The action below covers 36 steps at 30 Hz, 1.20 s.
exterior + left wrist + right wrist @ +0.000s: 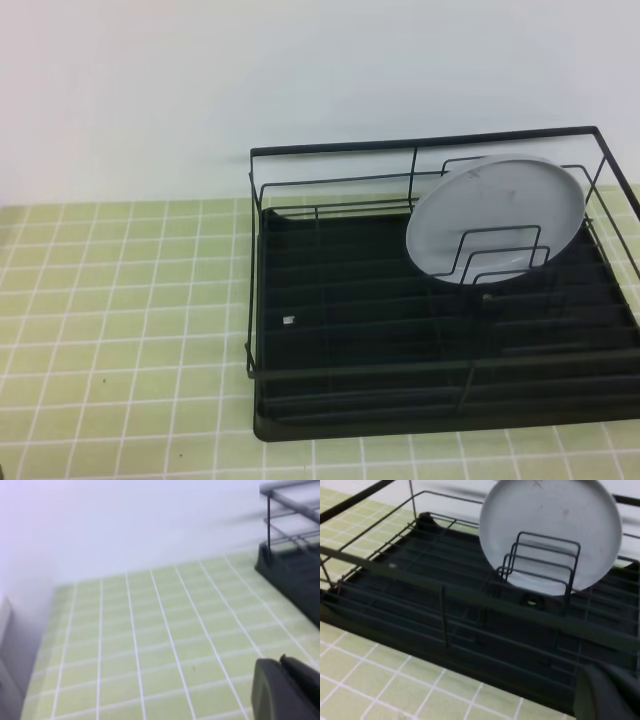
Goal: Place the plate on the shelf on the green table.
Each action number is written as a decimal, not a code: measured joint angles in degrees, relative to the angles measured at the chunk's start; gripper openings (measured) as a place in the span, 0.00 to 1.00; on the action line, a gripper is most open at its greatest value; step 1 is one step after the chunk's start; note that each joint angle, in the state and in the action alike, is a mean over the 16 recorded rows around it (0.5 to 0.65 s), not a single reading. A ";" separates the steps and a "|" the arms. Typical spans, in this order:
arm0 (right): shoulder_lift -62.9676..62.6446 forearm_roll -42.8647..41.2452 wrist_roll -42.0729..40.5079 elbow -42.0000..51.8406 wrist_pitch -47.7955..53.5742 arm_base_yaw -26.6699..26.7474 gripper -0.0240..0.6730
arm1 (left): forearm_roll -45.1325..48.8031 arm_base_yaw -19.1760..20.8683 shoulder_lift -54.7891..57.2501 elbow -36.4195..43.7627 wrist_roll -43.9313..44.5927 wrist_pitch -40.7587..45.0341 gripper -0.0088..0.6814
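Exterior high view shows the plate standing tilted on edge in the shelf, behind the upright dividers, at its far right part on the green table. Neither arm appears there. Right gripper, jaws closed and empty, sits low with the plate ahead and slightly left. Left gripper, also closed and empty, hangs above bare tiles, the shelf ahead to its right.

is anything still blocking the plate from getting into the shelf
No. The plate already stands tilted inside the shelf, leaning behind the upright wire dividers at the back right. Nothing visible lies between them.
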 joint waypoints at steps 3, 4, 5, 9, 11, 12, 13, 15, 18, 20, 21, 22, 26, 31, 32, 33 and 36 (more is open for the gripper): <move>0.03 0.13 0.00 0.01 0.20 0.00 0.03 | 0.89 0.12 -1.27 0.49 -1.44 2.50 0.01; 0.03 0.19 0.00 0.02 0.26 0.00 0.03 | 1.48 0.14 -1.48 0.48 -2.41 3.21 0.01; 0.04 0.27 0.00 0.02 0.33 0.00 0.03 | 2.23 0.17 -1.55 0.46 -3.68 3.86 0.01; 0.08 0.59 0.00 0.04 0.59 0.00 0.03 | 6.24 0.18 -1.16 0.47 -12.67 5.17 0.01; 0.09 0.75 0.00 0.05 0.68 0.00 0.03 | 8.73 0.18 -1.02 0.47 -18.66 5.37 0.01; 0.09 0.83 0.00 0.05 0.71 0.00 0.03 | 10.14 0.18 -0.98 0.47 -21.70 5.38 0.01; 0.09 0.91 0.00 0.05 0.74 0.00 0.03 | 11.61 0.18 -0.96 0.47 -24.68 5.33 0.01; 0.09 1.07 0.00 0.05 0.77 0.00 0.03 | 14.62 0.18 -0.96 0.47 -30.46 5.18 0.01; 0.09 1.22 0.00 0.05 0.77 0.00 0.03 | 19.16 0.18 -0.96 0.47 -38.63 4.97 0.01; 0.09 1.26 0.00 0.05 0.77 0.00 0.03 | 21.62 0.18 -0.96 0.47 -43.28 4.90 0.01; 0.09 1.26 0.00 0.05 0.77 0.00 0.03 | 22.58 0.18 -0.96 0.47 -45.22 4.89 0.01; 0.09 1.27 0.00 0.05 0.77 0.00 0.03 | 23.36 0.18 -0.96 0.47 -46.74 4.87 0.01; 0.09 1.27 0.00 0.05 0.77 0.00 0.03 | 25.30 0.18 -0.96 0.47 -49.19 4.84 0.01; -0.62 1.05 -0.01 0.05 0.80 -0.04 0.03 | 25.64 0.18 -0.96 0.47 -49.28 4.87 0.01; -0.99 0.97 -0.02 0.05 0.80 -0.08 0.03 | 25.65 0.18 -0.96 0.47 -49.29 4.87 0.01; -1.43 0.87 -0.03 0.11 0.80 -0.15 0.03 | 25.65 0.18 -0.96 0.47 -49.30 4.87 0.01; -3.23 0.58 -0.05 0.72 0.73 -0.39 0.03 | 25.67 0.18 -0.96 0.47 -49.34 4.87 0.01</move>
